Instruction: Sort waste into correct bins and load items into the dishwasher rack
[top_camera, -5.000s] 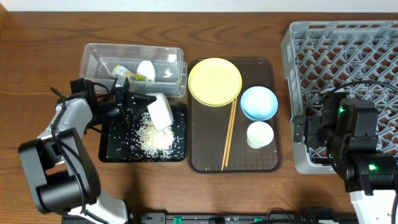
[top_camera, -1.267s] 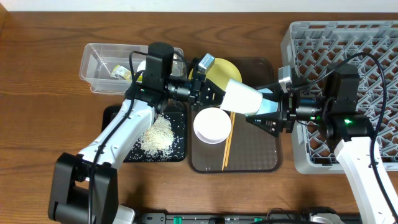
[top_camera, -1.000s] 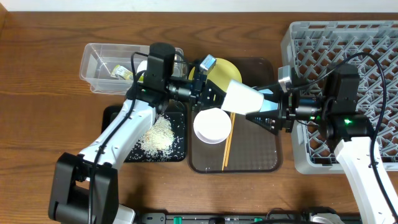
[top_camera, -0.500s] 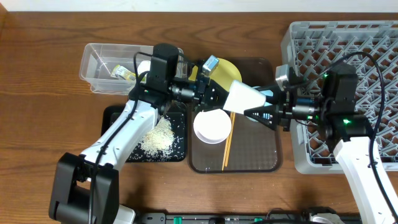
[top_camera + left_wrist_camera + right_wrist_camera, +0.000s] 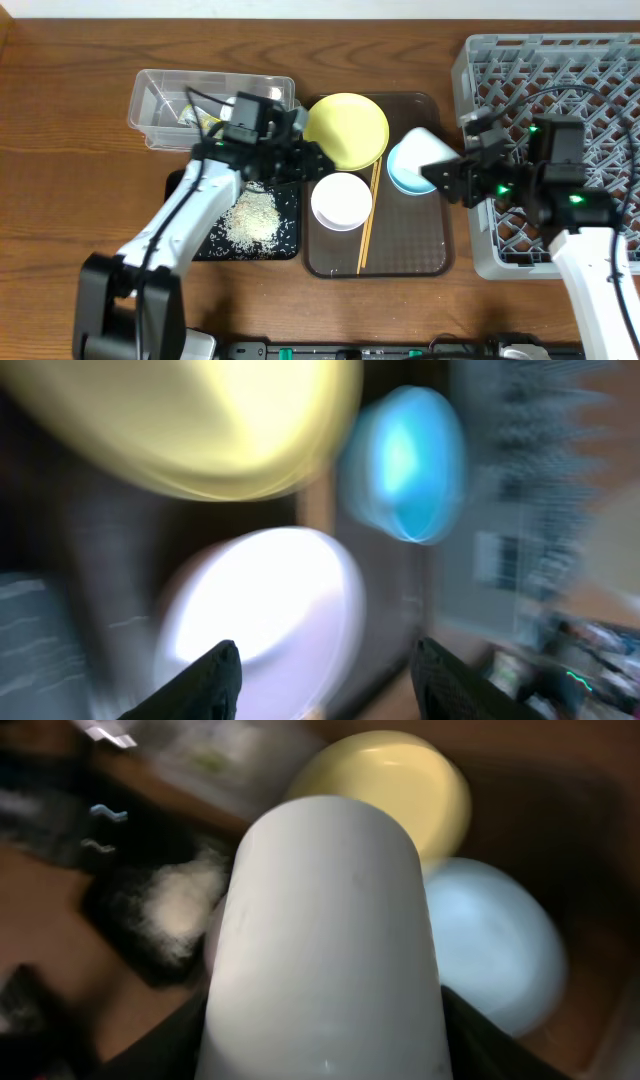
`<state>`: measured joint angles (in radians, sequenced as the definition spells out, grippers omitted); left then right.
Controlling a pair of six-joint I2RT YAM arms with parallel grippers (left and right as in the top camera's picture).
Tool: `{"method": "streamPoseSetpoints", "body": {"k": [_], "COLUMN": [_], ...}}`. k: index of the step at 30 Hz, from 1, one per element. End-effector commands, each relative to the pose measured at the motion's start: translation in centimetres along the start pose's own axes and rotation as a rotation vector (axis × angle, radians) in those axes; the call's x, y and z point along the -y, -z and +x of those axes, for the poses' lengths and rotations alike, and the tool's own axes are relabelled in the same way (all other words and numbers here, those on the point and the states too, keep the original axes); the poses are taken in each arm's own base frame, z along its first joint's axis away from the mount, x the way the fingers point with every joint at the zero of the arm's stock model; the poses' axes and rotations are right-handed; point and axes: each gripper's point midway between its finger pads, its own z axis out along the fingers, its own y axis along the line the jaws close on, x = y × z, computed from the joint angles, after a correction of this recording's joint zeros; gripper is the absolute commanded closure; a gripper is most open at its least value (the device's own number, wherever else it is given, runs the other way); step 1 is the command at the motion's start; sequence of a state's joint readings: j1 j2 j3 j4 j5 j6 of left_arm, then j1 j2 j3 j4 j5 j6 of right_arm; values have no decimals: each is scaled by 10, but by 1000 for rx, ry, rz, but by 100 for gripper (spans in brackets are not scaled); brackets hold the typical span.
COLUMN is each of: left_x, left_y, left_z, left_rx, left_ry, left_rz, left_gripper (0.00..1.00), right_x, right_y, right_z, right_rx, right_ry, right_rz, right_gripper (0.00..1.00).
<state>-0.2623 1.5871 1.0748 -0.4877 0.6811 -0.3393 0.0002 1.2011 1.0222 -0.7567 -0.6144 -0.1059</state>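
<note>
Currently the right gripper (image 5: pixel 447 178) is clamped on the small white cup (image 5: pixel 322 935), held tilted on its side above the light blue bowl (image 5: pixel 402 172), just left of the dishwasher rack (image 5: pixel 560 60) (likely its destination). The left gripper (image 5: pixel 325 652) is spread and empty over the white bowl (image 5: pixel 341 201), probably the next pick.

Setting: robot lab bench staged as a dish-clearing station. Evidence: wooden table (image 5: pixel 60 120) with left arm (image 5: pixel 175 215) and right arm (image 5: pixel 590 272) mounted at the lower edge; grey dish rack (image 5: pixel 520 55) at right; brown tray (image 5: pixel 410 242) of tableware at centre.
</note>
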Motion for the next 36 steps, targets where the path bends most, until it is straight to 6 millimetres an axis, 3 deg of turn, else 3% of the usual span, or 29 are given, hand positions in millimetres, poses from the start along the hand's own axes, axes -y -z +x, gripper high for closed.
{"method": "streamPoseSetpoints", "body": {"k": [1,4,7,13,20,28,31,34,36], "left_x": [-31,-39,-39,-31,-34,-35,-35,-35,-35], "left_y": [51,87,108,125,122,122,122,122,122], "left_z": [-21,-16,-15,-15,-11,-10,-10,-10,-10], "left_rx": [175,238,289,344,323,319,319,319,318], "left_ry": [-93,-69,-69,-87,-77,-75,-74,-75,-74], "left_rz": [-262,-356,-392,-395,-402,-403,-403,-404,-404], "left_gripper": [42,42,42,42,41,42,38,35,34], "right_x": [54,80,94,135,179,212,220,220,219], "right_y": [47,85,104,129,132,114,104,86,80], "right_z": [-14,-3,8,41,70,105,112,110,107], "right_rx": [10,-40,-64,-140,-234,-377,-407,-400,-383], "right_ry": [-69,-179,-250,-456,-619,-753,-779,-800,-804], "right_rz": [398,620,728,920,965,935,911,831,797], "right_gripper": [92,99,99,99,99,98,85,77,61]}}
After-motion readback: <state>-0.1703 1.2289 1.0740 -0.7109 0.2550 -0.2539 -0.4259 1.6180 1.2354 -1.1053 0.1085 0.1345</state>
